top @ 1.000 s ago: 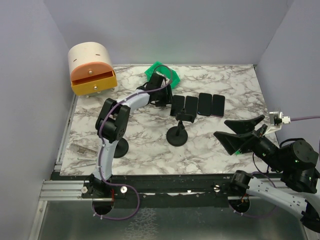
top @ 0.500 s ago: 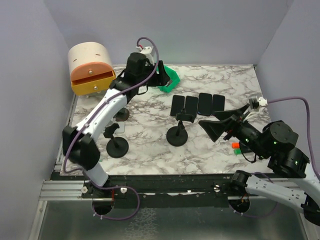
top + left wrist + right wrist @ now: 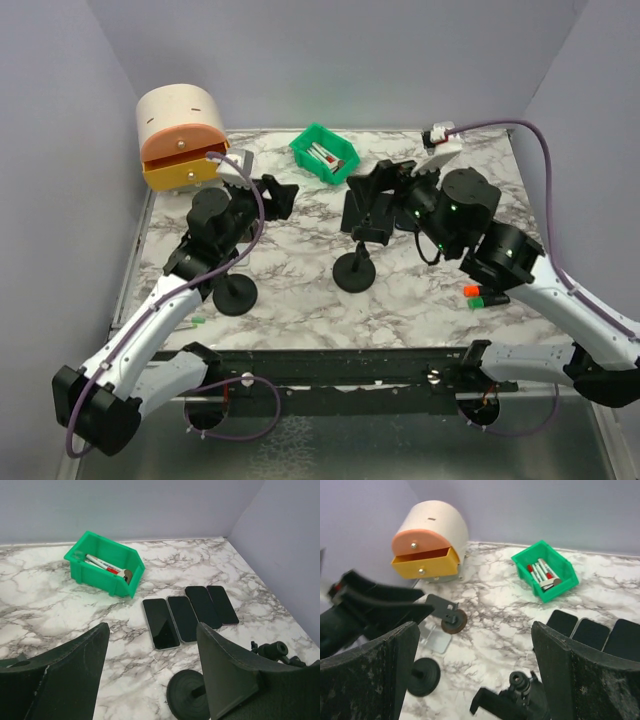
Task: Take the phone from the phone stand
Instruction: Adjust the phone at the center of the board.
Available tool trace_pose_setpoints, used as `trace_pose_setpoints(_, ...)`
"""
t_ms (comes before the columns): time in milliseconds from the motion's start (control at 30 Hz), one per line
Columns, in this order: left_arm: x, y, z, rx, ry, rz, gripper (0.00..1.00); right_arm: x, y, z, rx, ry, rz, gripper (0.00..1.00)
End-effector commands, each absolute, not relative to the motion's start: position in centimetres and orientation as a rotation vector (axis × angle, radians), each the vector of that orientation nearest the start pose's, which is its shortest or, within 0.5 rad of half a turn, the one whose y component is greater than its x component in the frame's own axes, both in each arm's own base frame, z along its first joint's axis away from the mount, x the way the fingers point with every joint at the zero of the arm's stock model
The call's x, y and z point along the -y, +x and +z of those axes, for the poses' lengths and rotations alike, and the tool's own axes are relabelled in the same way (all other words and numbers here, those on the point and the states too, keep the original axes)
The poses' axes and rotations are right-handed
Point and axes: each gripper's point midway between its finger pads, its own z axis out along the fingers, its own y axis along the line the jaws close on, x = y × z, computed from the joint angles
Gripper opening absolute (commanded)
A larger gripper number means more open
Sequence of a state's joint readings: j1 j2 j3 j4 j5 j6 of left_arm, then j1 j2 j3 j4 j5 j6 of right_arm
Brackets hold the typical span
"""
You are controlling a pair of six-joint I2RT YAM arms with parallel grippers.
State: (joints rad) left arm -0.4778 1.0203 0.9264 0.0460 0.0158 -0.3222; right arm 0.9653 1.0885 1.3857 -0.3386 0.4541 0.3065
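Several black phones [image 3: 182,617] lie flat in a row on the marble top, behind a black phone stand [image 3: 353,271] with a round base. Its clamp [image 3: 512,705] shows no phone in it. My left gripper [image 3: 152,627] hovers open at the table's left [image 3: 268,195], looking down on the phones and the stand's base [image 3: 192,697]. My right gripper [image 3: 475,630] hangs open above the phone row [image 3: 385,185] and hides most of it in the top view. Nothing sits between either pair of fingers.
A second black stand [image 3: 235,296] is at the near left. A stand with a brown disc [image 3: 453,622] and a pale flat plate [image 3: 432,640] lie by it. A green bin [image 3: 324,153] and a drawer unit [image 3: 183,135] stand at the back. Small red and green pieces [image 3: 475,295] lie right.
The left gripper pulled back from the green bin to the table's left and opened wider. The right arm swung from the right edge to above the phone row.
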Motion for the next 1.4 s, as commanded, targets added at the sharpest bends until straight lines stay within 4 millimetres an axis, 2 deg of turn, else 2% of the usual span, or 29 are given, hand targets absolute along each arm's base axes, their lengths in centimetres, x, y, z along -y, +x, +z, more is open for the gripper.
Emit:
trace_pose_setpoints(0, 16.2, 31.7, 34.9, -1.459, 0.09, -0.567, 0.72, -21.9, 29.6, 45.9, -1.566, 0.012, 0.529, 0.99)
trace_pose_setpoints(67, 15.5, 31.0, 34.9, -1.428, 0.077, -0.553, 0.72, -19.6, 32.5, 45.1, -1.603, 0.106, 0.55, 0.99)
trace_pose_setpoints(133, 14.7, 30.2, 35.0, -1.402, 0.058, -0.546, 0.72, -16.2, 35.5, 42.6, -1.67, 0.218, 0.573, 0.97)
trace_pose_setpoints(200, 14.3, 29.8, 34.4, -1.399, 0.046, -0.544, 0.71, -11.4, 37.7, 39.3, -1.716, 0.366, 0.533, 0.95)
trace_pose_setpoints(267, 13.9, 29.3, 34.0, -1.393, 0.04, -0.541, 0.71, -8.4, 38.4, 35.6, -1.75, 0.458, 0.52, 0.89)
trace_pose_setpoints(367, 13.5, 29.1, 33.3, -1.404, 0.012, -0.536, 0.71, -6.9, 38.0, 29.7, -1.814, 0.533, 0.488, 0.74)
trace_pose_setpoints(433, 13.5, 29.2, 33.3, -1.413, -0.002, -0.541, 0.71, -7.3, 37.4, 25.1, -1.887, 0.552, 0.5, 0.62)
trace_pose_setpoints(500, 13.7, 29.1, 33.3, -1.416, -0.004, -0.561, 0.71, -8.5, 36.7, 20.7, -1.965, 0.562, 0.569, 0.48)
trace_pose_setpoints(567, 14.0, 29.0, 33.2, -1.418, 0.0, -0.58, 0.71, -9.8, 35.8, 17.2, -2.022, 0.547, 0.642, 0.36)
trace_pose_setpoints(667, 14.2, 28.9, 32.9, -1.424, 0.004, -0.587, 0.71, -11.6, 34.7, 13.9, -2.043, 0.527, 0.764, 0.24)
trace_pose_setpoints(933, 14.5, 28.6, 32.5, -1.436, 0.026, -0.551, 0.71, -14.9, 33.2, 7.3, -2.171, 0.499, 0.811, 0.02)
trace_pose_setpoints(1000, 14.6, 28.6, 32.5, -1.438, 0.03, -0.558, 0.71, -15.7, 33.1, 6.1, -2.198, 0.497, 0.813, 0.0)
trace_pose_setpoints(1200, 14.9, 28.5, 32.1, -1.447, 0.045, -0.547, 0.71, -17.5, 33.4, 4.2, -2.234, 0.511, 0.816, 0.0)
trace_pose_setpoints(1367, 15.0, 28.3, 32.1, -1.445, 0.051, -0.539, 0.71, -17.8, 34.0, 3.4, -2.227, 0.549, 0.799, 0.0)
